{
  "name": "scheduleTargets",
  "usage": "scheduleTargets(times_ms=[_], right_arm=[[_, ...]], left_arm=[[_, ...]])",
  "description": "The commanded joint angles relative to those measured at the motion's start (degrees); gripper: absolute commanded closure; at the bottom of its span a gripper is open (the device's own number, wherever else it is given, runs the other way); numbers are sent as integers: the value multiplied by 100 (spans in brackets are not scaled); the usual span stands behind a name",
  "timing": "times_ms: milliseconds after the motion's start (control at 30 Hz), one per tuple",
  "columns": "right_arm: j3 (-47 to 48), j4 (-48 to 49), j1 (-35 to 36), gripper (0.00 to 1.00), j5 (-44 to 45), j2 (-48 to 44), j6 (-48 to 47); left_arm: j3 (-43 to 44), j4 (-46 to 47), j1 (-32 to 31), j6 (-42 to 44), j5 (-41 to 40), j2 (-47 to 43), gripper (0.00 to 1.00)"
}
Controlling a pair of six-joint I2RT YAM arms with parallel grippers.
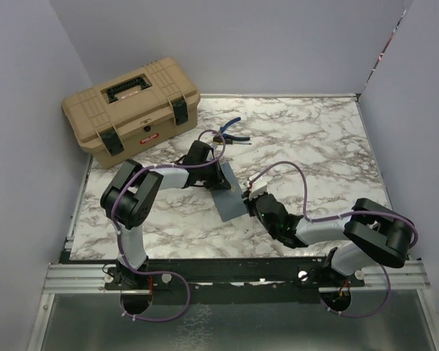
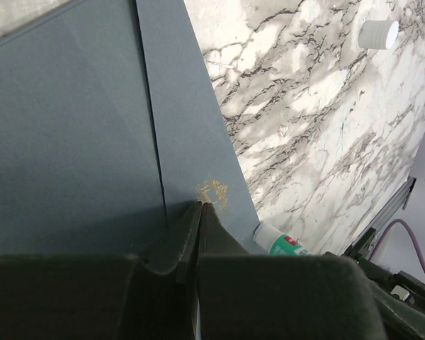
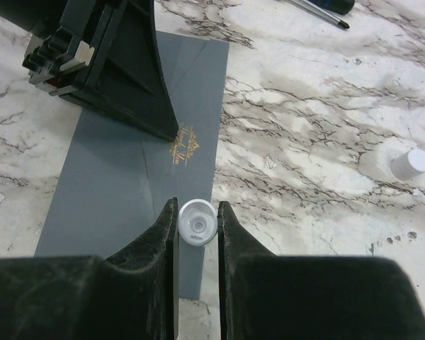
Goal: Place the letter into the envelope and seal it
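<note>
The slate blue-grey envelope point(image 1: 227, 194) point(image 2: 71, 142) point(image 3: 127, 177) lies flat on the marble table, its flap folded down with a gold seal mark point(image 3: 185, 146) point(image 2: 214, 193) near the tip. My left gripper point(image 1: 215, 159) point(image 2: 200, 205) point(image 3: 171, 134) is shut, its tips touching the flap right beside the gold mark. My right gripper point(image 1: 250, 197) point(image 3: 197, 204) hovers over the envelope's near right edge, shut on a white glue stick point(image 3: 197, 222) point(image 2: 280, 242) with a green label. The letter is out of view.
A white cap point(image 3: 411, 163) point(image 2: 377, 33) lies loose on the marble to the right of the envelope. A tan toolbox point(image 1: 132, 110) stands at the back left, with blue-handled pliers point(image 1: 230, 131) beside it.
</note>
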Motion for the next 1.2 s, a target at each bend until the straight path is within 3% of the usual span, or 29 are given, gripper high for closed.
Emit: scheduleTargets(times_ms=[0, 233, 400, 733, 1000, 1167], right_arm=[[-305, 545, 220, 100, 981, 209, -254], [-197, 432, 251, 100, 1314, 279, -77], [500, -979, 251, 100, 1203, -418, 74], [1787, -3527, 176, 100, 902, -472, 1034], [1523, -3413, 26, 100, 1259, -207, 1477], [1014, -2038, -2, 100, 1554, 120, 1256]], left_arm=[[52, -495, -9, 99, -192, 268, 100], [124, -640, 3, 275, -157, 295, 100], [251, -845, 1, 547, -170, 304, 100], [344, -897, 3, 866, -84, 178, 100], [250, -902, -5, 969, -78, 146, 100], [182, -910, -8, 995, -39, 154, 100]])
